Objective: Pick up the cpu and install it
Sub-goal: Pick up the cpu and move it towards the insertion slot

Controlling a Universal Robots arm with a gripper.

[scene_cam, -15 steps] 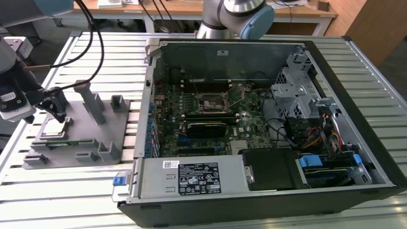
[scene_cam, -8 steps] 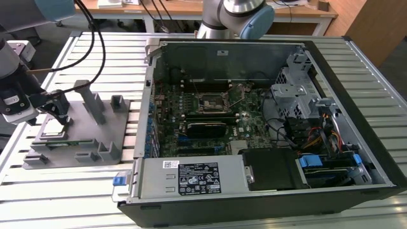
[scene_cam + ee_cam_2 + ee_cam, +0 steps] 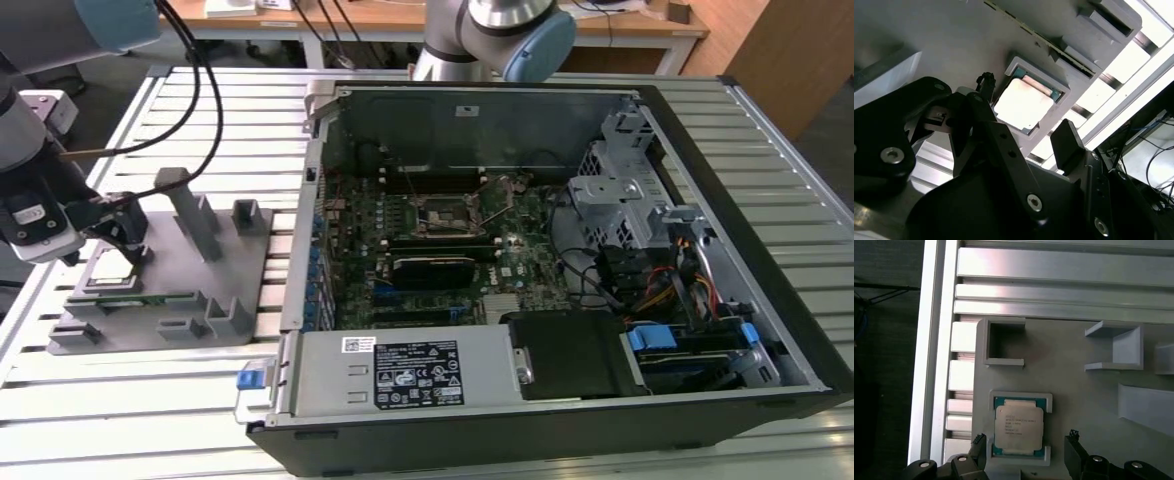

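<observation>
One claw (image 3: 123,238), spread wide, is shown in the exterior view just above the grey fixture tray (image 3: 140,320) on the slatted counter (image 3: 134,410). In the second wrist view the cpu (image 3: 1024,102) is seated flat in the tray's pocket, below the fingers (image 3: 1066,142). In the first wrist view it is straddled, untouched.

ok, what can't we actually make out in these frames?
- Exterior view: cpu is small and partly behind the jaws; its seating in the fixture tray can't be judged.
- Exterior view: motherboard socket too small to tell empty or filled.
- Second wrist view: glare washes out the cpu's top.
- First wrist view: jaws cut off by the picture's edge; their height above the cpu can't be told.
</observation>
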